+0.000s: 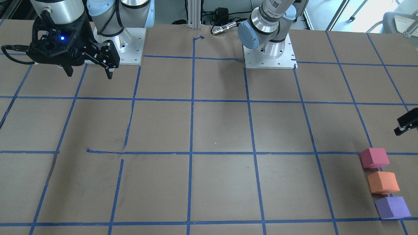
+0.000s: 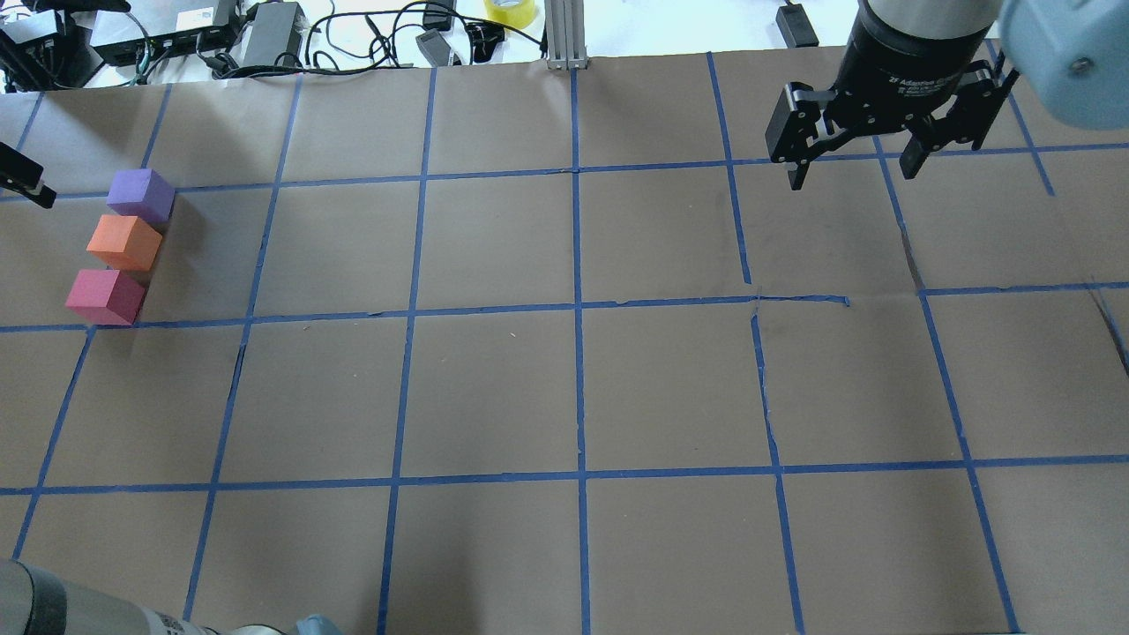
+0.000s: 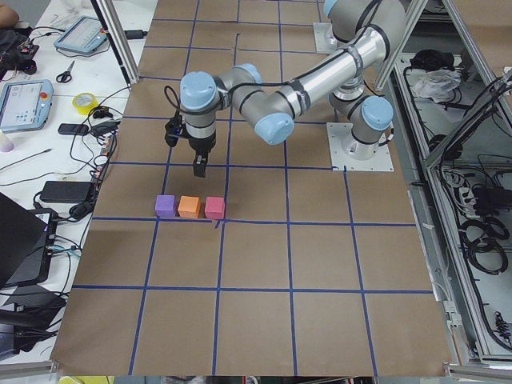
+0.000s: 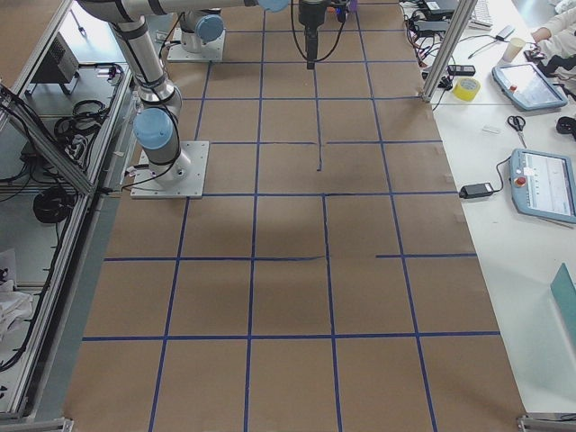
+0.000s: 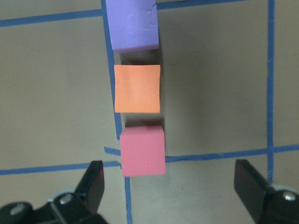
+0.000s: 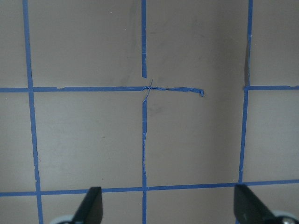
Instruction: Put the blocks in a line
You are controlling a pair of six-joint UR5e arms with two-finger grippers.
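Hovering above the red-pink end of the row, the left gripper (image 5: 170, 184) is spread wide and holds nothing; in its wrist view both fingers sit either side of the red-pink block (image 5: 142, 150) without touching it. The side view from the robot's left shows it raised off the table (image 2: 494, 388), not down at block height.

Right gripper (image 2: 851, 172) hangs released and empty too, well apart from the blocks, over bare paper and blue tape lines (image 6: 144, 140).

Blocks: red-pink, then orange block (image 5: 137, 88), then purple block (image 5: 133, 25), set in 1 row on the table on the robot's left, just beside each other with slim shadowed gaps. The row drifts slightly sideways from block to block but reads as a line.

Step, as a judgement: placing looks done and the line is formed, so the task seems at or near its end. Next move likely calls for the left arm to lift straight up and back off without clipping the red-pink block; a small nudge to square the row is optional.

Count: 3 blocks, 1 red-pink, 1 orange, 1 purple; 2 grippers, both empty
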